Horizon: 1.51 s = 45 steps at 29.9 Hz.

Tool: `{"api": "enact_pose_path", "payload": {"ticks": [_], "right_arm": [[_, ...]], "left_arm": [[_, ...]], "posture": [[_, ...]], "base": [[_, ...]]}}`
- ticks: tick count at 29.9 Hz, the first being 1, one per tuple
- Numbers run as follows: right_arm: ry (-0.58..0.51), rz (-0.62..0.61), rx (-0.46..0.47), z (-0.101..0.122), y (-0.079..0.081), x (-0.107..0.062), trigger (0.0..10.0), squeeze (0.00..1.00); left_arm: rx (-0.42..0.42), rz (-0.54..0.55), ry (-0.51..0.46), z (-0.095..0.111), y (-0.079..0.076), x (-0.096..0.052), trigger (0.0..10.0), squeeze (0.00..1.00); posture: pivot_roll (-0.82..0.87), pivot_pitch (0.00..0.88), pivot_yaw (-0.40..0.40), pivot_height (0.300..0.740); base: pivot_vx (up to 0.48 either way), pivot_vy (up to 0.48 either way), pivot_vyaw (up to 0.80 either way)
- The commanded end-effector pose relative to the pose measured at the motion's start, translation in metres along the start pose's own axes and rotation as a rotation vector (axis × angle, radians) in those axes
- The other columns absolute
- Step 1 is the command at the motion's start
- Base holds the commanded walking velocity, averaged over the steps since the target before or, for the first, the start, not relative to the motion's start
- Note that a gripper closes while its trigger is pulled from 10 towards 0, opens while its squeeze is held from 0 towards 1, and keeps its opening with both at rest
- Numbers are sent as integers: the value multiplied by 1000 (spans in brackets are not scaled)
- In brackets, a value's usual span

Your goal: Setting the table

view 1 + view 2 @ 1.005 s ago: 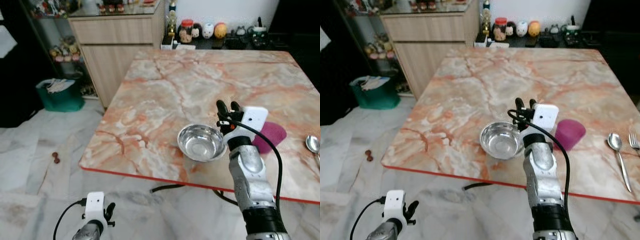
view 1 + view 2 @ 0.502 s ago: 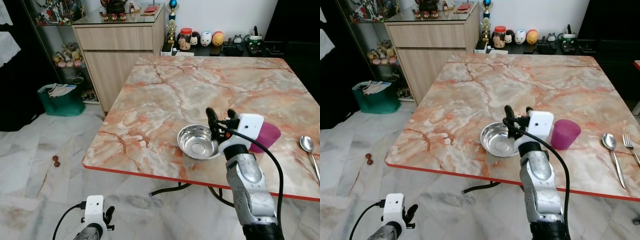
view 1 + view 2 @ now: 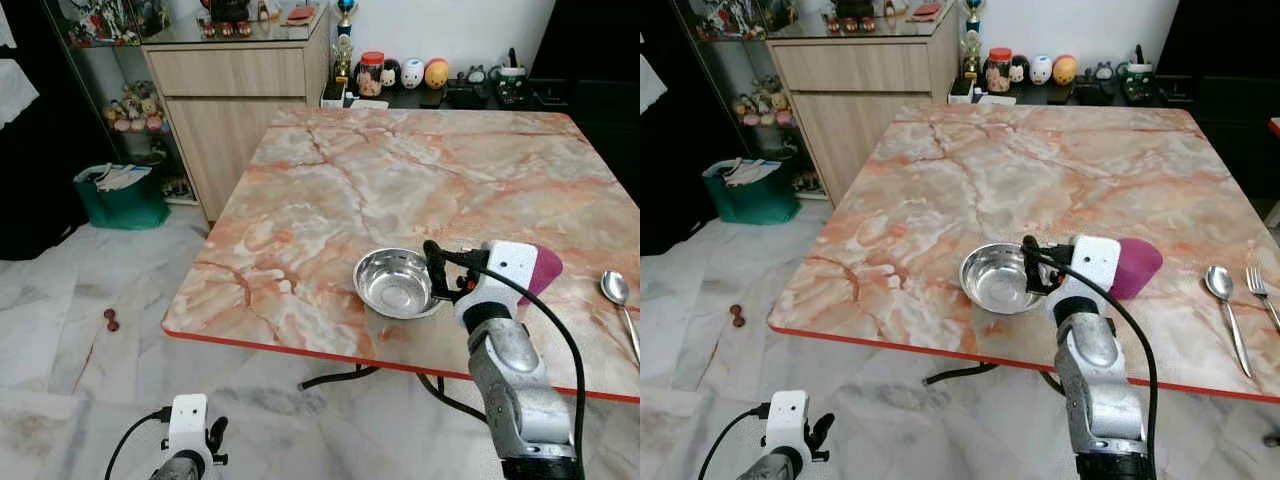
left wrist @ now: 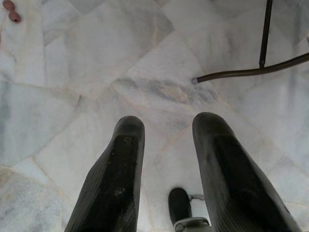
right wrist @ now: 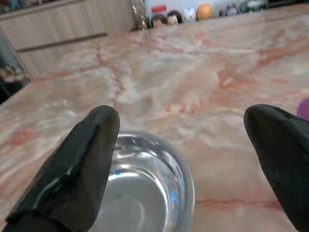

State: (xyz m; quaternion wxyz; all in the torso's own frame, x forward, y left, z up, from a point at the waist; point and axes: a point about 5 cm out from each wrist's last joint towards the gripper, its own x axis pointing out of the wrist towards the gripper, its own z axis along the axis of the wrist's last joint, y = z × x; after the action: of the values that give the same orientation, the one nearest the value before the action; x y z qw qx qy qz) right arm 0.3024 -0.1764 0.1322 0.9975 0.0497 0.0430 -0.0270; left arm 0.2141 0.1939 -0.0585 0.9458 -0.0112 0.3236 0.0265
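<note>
A marble desk [image 3: 400, 170] with a red near edge carries a steel bowl [image 3: 398, 283] close to that edge, upright and holding nothing. The right hand [image 3: 447, 275] hovers at the bowl's right rim, its two black fingers [image 5: 77, 164] spread wide; in the right wrist view one finger sits over the bowl's rim and the other well off to the side, with nothing held between them. Whether a finger touches the rim cannot be told. Just right of the hand, partly hidden behind its white camera housing, stands a purple cup [image 3: 1135, 266]. Farther right, near the desk's right edge, lie a spoon [image 3: 1222, 300] and a fork [image 3: 1262, 292] side by side, handles pointing toward the near edge.

The left hand [image 4: 169, 159] hangs low at the near left over the pale marble floor [image 3: 60, 340], fingers parted a little and holding nothing (the left wrist view shows a dark metal desk leg on the floor beyond them).

Beyond the desk on the far left stands a wooden cabinet [image 3: 235, 90], with a green bin [image 3: 118, 195] on the floor left of it. Small jars and figurines [image 3: 405, 72] line a low dark shelf past the desk's far edge
</note>
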Motion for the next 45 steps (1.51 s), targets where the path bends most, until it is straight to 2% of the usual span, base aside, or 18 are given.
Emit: {"api": "enact_pose_path", "payload": {"ticks": [1, 7, 10, 12, 14, 19, 23, 30, 38, 45], "right_arm": [[29, 1, 24, 0, 2, 4, 10000, 0], [99, -20, 99, -6, 2, 6, 10000, 0], [133, -23, 101, -15, 0, 4, 10000, 0], [172, -32, 138, -22, -1, 2, 10000, 0], [192, -41, 123, -28, -5, 2, 10000, 0], [196, -79, 142, -22, -13, 10, 10000, 0], [190, -83, 148, -19, -12, 14, 10000, 0], [227, -62, 192, -25, -6, 19, 10000, 0], [278, -12, 199, -32, -1, 21, 10000, 0], [285, 12, 198, -32, 1, 25, 10000, 0]], "left_arm": [[18, 10, 20, -2, 5, -1, 10000, 0], [42, 11, 26, -5, 9, -2, 10000, 0], [43, 18, 36, -8, 11, -4, 10000, 0], [51, 14, 45, -10, 11, -5, 10000, 0], [58, 7, 48, -12, 10, -5, 10000, 0], [68, 4, 22, -2, 10, -2, 10000, 0], [62, 16, 12, 1, 13, -1, 10000, 0], [75, 19, 14, 0, 15, -2, 10000, 0], [84, 23, 7, 1, 18, -2, 10000, 0], [81, 13, 18, -2, 10, -2, 10000, 0]], "posture": [[-127, 0, 53, 740], [-129, 0, 55, 740], [-124, 0, 56, 740], [-123, 0, 60, 740], [-122, 0, 62, 740], [-123, 0, 68, 740], [-122, 0, 70, 740], [-103, 0, 72, 740], [-99, 0, 72, 740], [-99, 0, 69, 740]], "base": [[0, 0, 0], [0, 0, 0], [0, 0, 0], [0, 0, 0], [0, 0, 0], [0, 0, 0], [0, 0, 0], [0, 0, 0], [0, 0, 0], [0, 0, 0]]}}
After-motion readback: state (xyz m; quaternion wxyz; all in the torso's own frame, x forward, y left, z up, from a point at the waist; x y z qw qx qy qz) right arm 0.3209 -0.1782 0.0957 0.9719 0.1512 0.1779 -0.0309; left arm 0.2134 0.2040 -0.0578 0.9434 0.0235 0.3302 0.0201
